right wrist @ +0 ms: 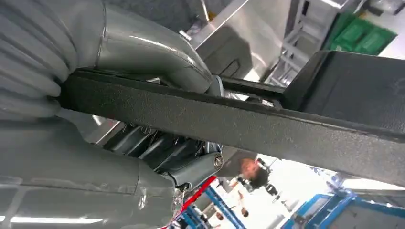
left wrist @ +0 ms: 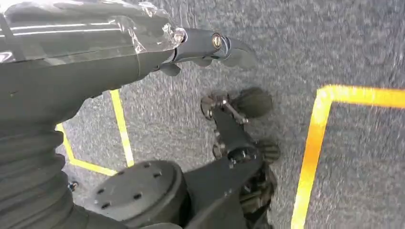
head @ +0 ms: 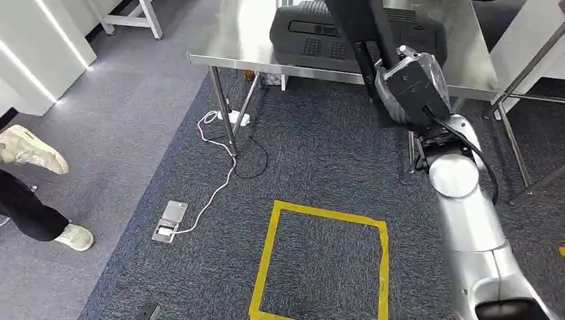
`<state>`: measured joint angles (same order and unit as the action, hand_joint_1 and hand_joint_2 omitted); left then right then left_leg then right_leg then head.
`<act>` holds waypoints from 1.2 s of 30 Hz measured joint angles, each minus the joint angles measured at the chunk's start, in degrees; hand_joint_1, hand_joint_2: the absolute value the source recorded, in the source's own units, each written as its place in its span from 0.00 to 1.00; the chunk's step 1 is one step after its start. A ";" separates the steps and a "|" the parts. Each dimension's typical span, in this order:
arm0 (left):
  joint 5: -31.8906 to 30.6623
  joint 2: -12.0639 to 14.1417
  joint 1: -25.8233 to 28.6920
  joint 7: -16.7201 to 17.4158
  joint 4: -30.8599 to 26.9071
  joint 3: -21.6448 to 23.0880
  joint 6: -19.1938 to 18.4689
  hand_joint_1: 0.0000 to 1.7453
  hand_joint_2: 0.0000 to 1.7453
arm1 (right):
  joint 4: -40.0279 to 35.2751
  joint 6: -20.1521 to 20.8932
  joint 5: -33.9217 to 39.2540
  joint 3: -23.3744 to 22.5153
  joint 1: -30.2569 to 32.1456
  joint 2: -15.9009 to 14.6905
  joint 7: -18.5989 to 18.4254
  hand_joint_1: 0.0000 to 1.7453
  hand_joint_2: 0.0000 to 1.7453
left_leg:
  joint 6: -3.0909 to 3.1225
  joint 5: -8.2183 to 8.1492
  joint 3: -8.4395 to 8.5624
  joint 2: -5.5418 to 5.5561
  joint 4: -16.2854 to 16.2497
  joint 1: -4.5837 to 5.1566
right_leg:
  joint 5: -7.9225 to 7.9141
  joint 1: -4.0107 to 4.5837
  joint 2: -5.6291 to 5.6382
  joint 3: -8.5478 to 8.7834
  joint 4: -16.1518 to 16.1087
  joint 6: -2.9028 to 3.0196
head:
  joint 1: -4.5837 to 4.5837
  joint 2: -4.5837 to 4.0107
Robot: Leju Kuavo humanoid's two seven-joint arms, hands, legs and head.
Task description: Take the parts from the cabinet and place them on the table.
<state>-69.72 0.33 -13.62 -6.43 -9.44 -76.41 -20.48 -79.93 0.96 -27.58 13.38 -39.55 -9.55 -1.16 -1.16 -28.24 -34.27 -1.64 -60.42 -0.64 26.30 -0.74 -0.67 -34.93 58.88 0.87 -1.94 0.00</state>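
1. The right hand [right wrist: 143,114] grips a long black textured plastic part [right wrist: 248,124], carried above the shiny steel surface [head: 253,33].
2. Next, likely: lower, release beside the black moulded part [head: 313,33].
3. The left hand [left wrist: 143,43] hangs over the carpet; its state is unclear.

You had dark grey carpet [head: 320,167] underfoot, with a yellow tape square [head: 320,260] marked on it. A steel worktop [head: 253,33] on thin legs stood ahead of you, a white cable [head: 216,187] trailing from under it to a floor socket [head: 170,221]. Paler flooring [head: 100,127] ran off on your left.
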 joint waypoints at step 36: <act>0.00 0.28 0.61 0.00 0.00 0.00 -0.22 0.00 1.00 | 1.22 0.00 -2.27 0.07 0.21 0.79 -0.96 0.98 1.00 | -0.49 -3.02 -9.77 1.72 -15.59 -0.31 | 3.85 0.12 1.06 3.70 0.08 0.80 | 2.40 0.00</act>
<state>-69.72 0.61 -13.01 -6.43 -9.44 -76.41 -20.70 -78.71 0.96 -29.86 13.44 -39.34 -8.76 -2.12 -1.65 -31.26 -44.04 0.08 -76.01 -0.95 30.15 -0.61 0.39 -31.23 58.96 1.67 0.46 0.00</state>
